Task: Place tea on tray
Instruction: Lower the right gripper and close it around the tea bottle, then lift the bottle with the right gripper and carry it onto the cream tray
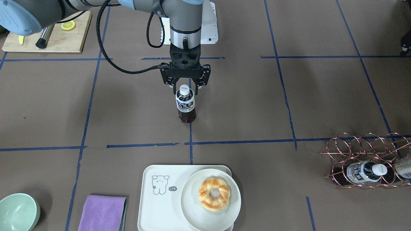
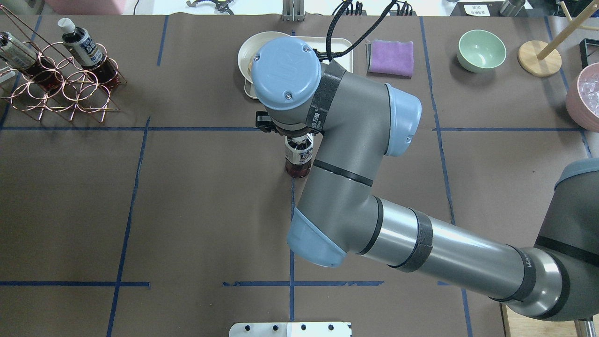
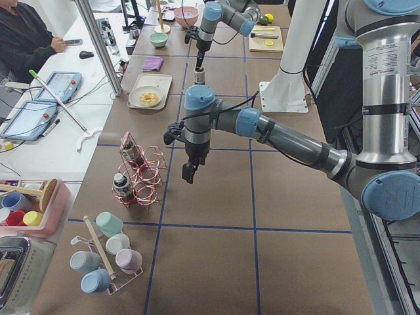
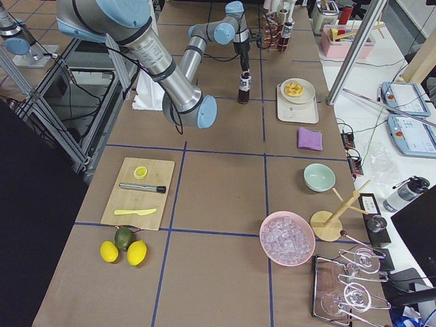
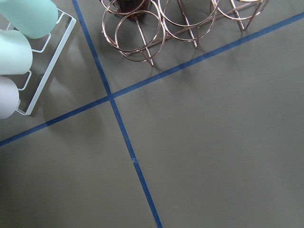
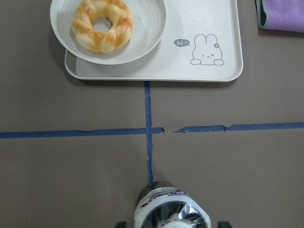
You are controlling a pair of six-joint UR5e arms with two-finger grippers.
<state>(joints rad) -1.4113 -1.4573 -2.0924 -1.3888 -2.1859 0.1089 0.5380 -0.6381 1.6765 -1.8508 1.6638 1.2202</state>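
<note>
The tea (image 2: pixel 298 158) stands upright on the brown surface (image 2: pixel 187 210), its top hidden under the right arm (image 2: pixel 355 154). The tray (image 2: pixel 345 51) lies beyond, largely covered by the arm, a purple cloth (image 2: pixel 390 57) beside it.

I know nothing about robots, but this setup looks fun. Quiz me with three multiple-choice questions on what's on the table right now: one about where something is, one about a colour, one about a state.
1. Where does the tea bottle stand relative to the tray?
A. on it
B. on the brown table, apart from it
C. leaning against its rim

2. What colour is the folded cloth beside the tray?
A. purple
B. red
C. yellow

3. How is the tea bottle?
A. lying on its side
B. upright, cap off
C. upright, cap on

Answers:
1 B: bare table and a blue tape line lie between the bottle and the tray.
2 A: the cloth is plainly purple.
3 C: the bottle stands on its base with the white cap on top.
</note>
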